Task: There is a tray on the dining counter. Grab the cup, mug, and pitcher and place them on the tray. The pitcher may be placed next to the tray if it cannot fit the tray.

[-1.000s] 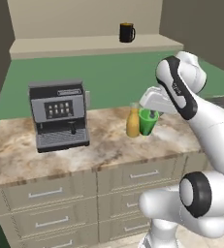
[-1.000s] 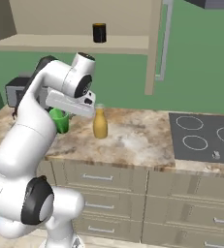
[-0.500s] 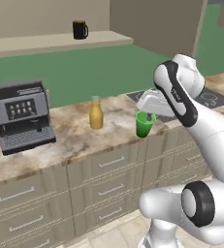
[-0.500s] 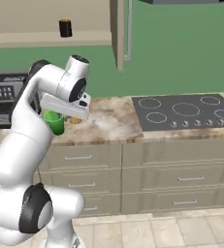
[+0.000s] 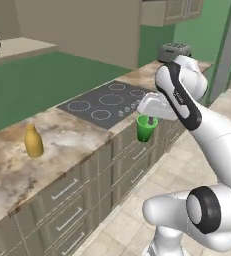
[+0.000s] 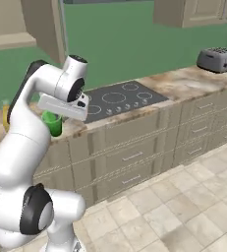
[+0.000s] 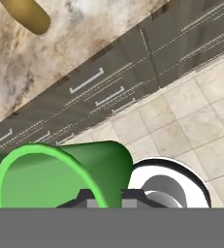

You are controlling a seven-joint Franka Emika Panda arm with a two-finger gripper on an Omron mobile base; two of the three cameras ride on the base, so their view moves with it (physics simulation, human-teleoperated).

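The gripper (image 5: 148, 121) is clamped on the rim of the cup (image 5: 145, 129), carried upright in the air past the counter's edge; keep it level while the base drives; the tray, probably farther on, is unseen; the pitcher (image 5: 33, 141) waits on the counter

Smooth matt green cup (image 5: 146, 129), marbled stone counter (image 5: 72, 135), glossy pitcher (image 5: 33, 141)
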